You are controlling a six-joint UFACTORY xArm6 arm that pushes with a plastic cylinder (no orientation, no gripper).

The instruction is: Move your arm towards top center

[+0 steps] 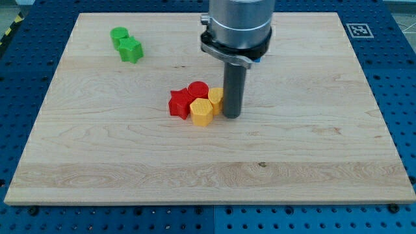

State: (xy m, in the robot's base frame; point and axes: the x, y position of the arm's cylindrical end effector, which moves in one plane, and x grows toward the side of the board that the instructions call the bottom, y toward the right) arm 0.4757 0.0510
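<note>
My tip (232, 115) rests on the worktop (312, 143), apparently touching the small yellow block (216, 97) beside the yellow hexagon (202, 112). There is no pincer. Heading for top centre, a leftward drift could drag the red cylinder (197, 90).

One camera is covering the scene, looking down at a slant from beyond the near edge of the wooden board (214, 169), facing toward its far edge. It is sitting far enough back that the whole board is fitting in view, with blue perforated table (396, 78) showing left, right and near. The arm housing (238, 23) is being cropped at the far side.
</note>
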